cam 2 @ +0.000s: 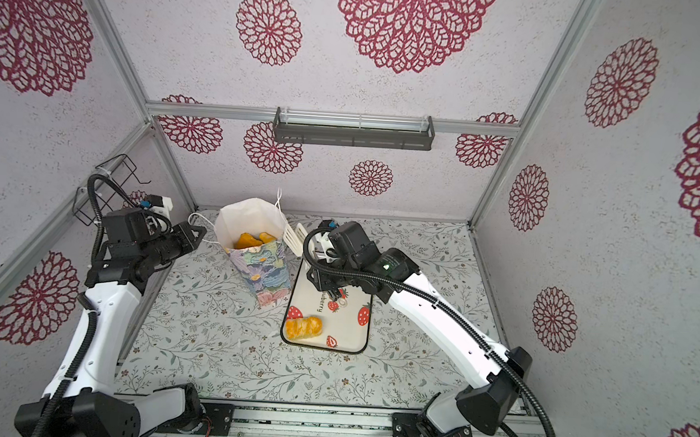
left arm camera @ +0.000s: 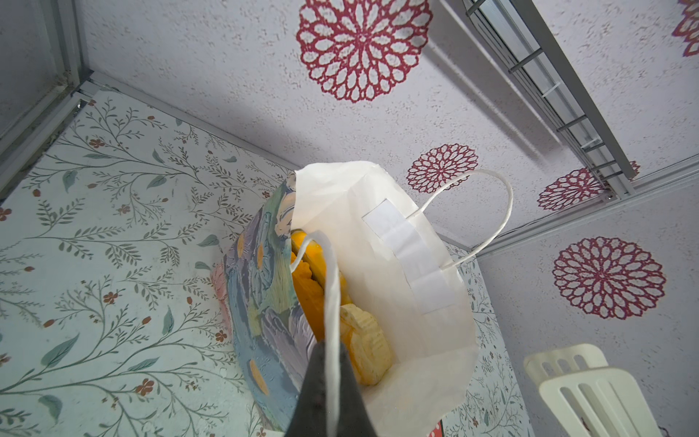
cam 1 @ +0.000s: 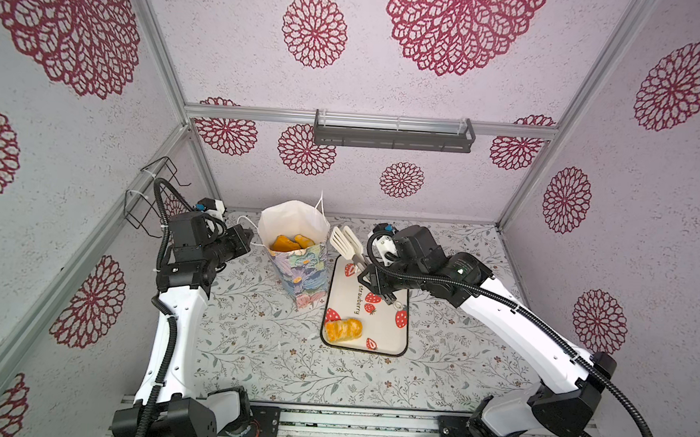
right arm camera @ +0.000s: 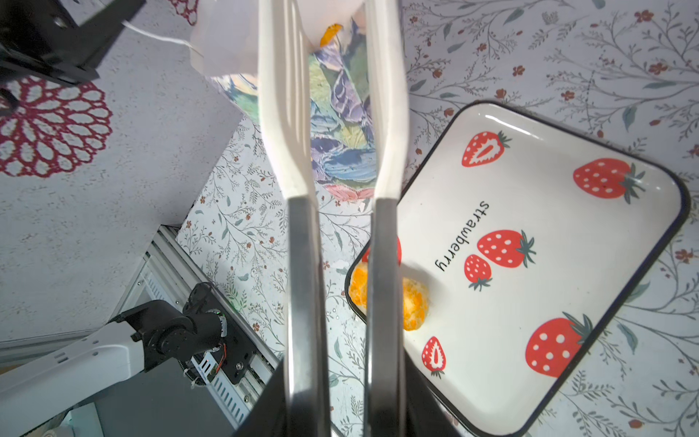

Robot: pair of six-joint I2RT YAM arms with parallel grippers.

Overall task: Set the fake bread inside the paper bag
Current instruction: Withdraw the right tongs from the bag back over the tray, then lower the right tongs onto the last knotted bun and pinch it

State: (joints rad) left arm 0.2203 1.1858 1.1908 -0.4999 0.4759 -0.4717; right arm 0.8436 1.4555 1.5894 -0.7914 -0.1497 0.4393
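Left end effector (left arm camera: pixel 329 363) pressed together on the near thin white cord handle (left arm camera: pixel 332 302) of the tall paper gift bag (cam 1: pixel 299 277), white inside, pastel painted flowers outside. Bag stands just ahead of its tips, mouth open upward; the pinch on the cord looks meant to steady the bag and hold the opening wide for drops. Below and ahead of those tips, inside the bag, several glossy golden-orange toy pastries (left arm camera: pixel 306 295) lie piled. Right end effector (right arm camera: pixel 340 412) clamps the steel handles of white slotted plastic tongs (cam 1: pixel 343 241); the blades stand spread and empty, reaching out beyond it to just beside the bag's rim, whether touching the paper I cannot tell. Beneath and behind that end effector sits a white strawberry-printed tray with dark rim (cam 1: pixel 385 332) on the leaf-patterned table (cam 1: pixel 257 347). One golden braided toy loaf (cam 1: pixel 343 330) lies at the tray end farthest back from the tong tips. Judgement: nearly done, one piece left outside. Next the tongs need drawing back and down, blades straddling the loaf. Risk: the glossy surface slipping from smooth blades.
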